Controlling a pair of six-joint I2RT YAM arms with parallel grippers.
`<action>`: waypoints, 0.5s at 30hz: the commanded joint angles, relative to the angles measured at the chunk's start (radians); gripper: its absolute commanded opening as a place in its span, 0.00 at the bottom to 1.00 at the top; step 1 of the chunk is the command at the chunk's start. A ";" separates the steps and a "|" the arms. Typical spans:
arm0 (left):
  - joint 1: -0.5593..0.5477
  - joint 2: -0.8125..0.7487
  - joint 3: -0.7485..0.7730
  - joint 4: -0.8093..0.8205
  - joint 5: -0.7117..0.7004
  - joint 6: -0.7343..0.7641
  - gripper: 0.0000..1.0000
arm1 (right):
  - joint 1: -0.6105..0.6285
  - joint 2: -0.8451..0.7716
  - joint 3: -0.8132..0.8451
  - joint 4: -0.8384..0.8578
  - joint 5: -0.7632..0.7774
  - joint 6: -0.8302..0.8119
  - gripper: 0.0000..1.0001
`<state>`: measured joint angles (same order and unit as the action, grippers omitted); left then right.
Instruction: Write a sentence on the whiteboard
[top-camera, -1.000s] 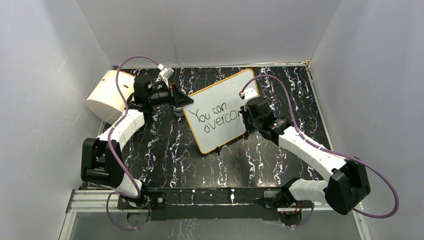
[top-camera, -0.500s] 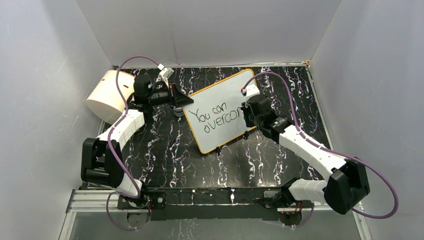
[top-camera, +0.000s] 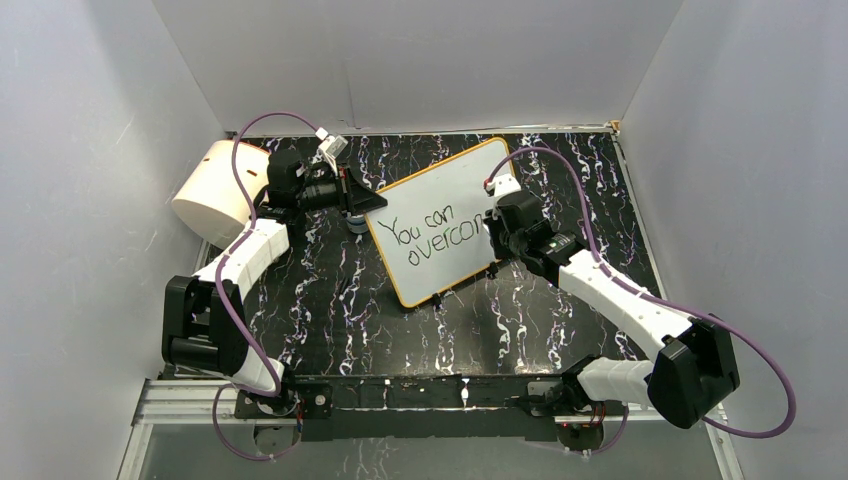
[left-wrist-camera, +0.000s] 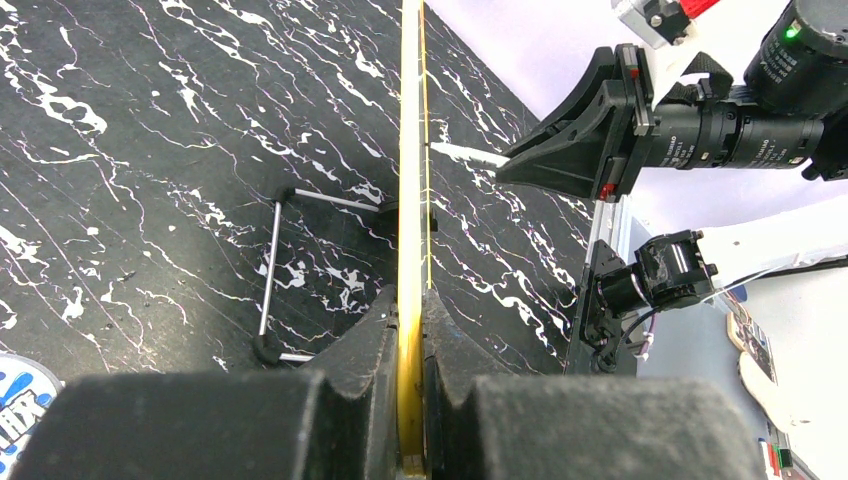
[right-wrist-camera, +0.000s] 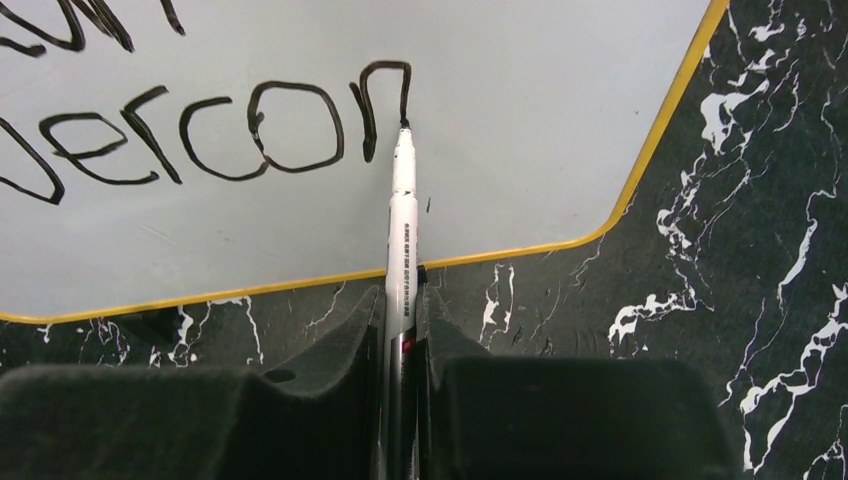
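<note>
The whiteboard (top-camera: 452, 190) stands tilted on the black marbled table, its yellow rim edge-on in the left wrist view (left-wrist-camera: 410, 180). My left gripper (top-camera: 358, 208) is shut on its left rim, with the fingers on either side of the rim (left-wrist-camera: 410, 335). The sentence (top-camera: 432, 236) reads "You can" above "overcon" with its last letter part-drawn. My right gripper (right-wrist-camera: 402, 310) is shut on a white marker (right-wrist-camera: 401, 230) whose black tip touches the board at the end of that last stroke. In the top view the right gripper (top-camera: 498, 226) covers the board's right part.
A big cream cylinder (top-camera: 214, 190) lies at the far left behind the left arm. The board's wire foot (left-wrist-camera: 270, 270) rests on the table behind it. A blue-and-white round thing (left-wrist-camera: 18, 405) sits by the left gripper. White walls close in three sides.
My right gripper has shifted slightly to the right along the board, and the last letter of "overcon" has grown. The left arm and the board have not moved.
</note>
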<state>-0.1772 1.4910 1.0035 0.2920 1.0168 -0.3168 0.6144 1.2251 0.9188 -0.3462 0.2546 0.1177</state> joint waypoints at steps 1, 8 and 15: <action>-0.034 0.028 -0.023 -0.122 0.028 0.046 0.00 | -0.006 -0.018 -0.017 -0.025 -0.009 0.019 0.00; -0.034 0.029 -0.022 -0.122 0.028 0.047 0.00 | -0.007 -0.021 -0.026 -0.029 -0.002 0.023 0.00; -0.035 0.029 -0.022 -0.122 0.029 0.047 0.00 | -0.007 -0.024 -0.024 0.006 -0.010 0.021 0.00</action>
<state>-0.1772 1.4910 1.0039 0.2920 1.0176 -0.3164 0.6102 1.2243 0.8864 -0.3931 0.2512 0.1287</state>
